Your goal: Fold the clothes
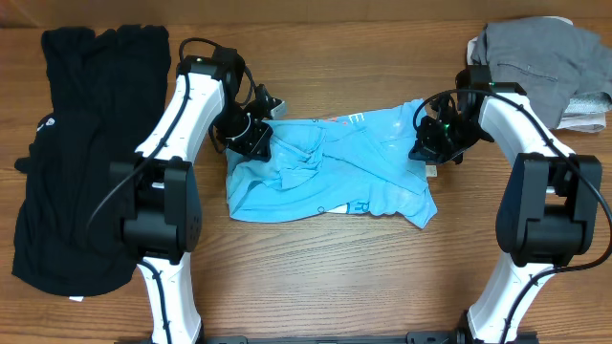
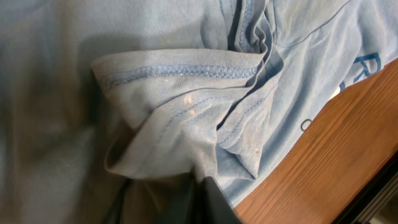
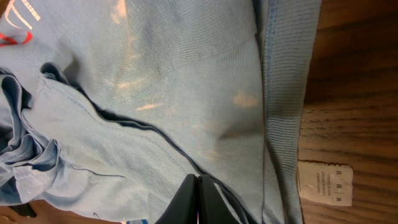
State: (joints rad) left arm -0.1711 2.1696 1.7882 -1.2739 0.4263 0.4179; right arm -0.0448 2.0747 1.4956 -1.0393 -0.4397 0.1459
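**Overhead**
- Shirt position: light blue T-shirt (image 1: 335, 167) crumpled mid-table (image 1: 316, 287), between both arms.
- Left gripper (image 1: 256, 143): at the T-shirt's left edge, fingers together on bunched cloth.
- Right gripper (image 1: 427, 151): at the T-shirt's right edge, closed and empty just above the cloth.
- Other clothes: black garment (image 1: 81, 143) well left of the T-shirt; grey garments (image 1: 545, 67) beyond its far right corner.
- Writing: white "E" (image 1: 356, 118) near the T-shirt's far edge; remainder lost in creases.

**Left wrist**
- Grip: pinched shut just below the T-shirt's sleeve hem (image 2: 180, 71).
- Risk: several layers probably caught together; crooked fold or slipped pinch likely on lifting.
- Writing: partial blue "R" (image 2: 373, 65); incomplete.

**Right wrist**
- Grip: shut on nothing, over T-shirt cloth beside the ribbed collar (image 3: 283, 93).
- Risk: stretched neckline or uneven lift if gripped here and pulled against the opposite pinch.
- Label: white care tag (image 3: 324, 182) just beside the collar; print too small to read.
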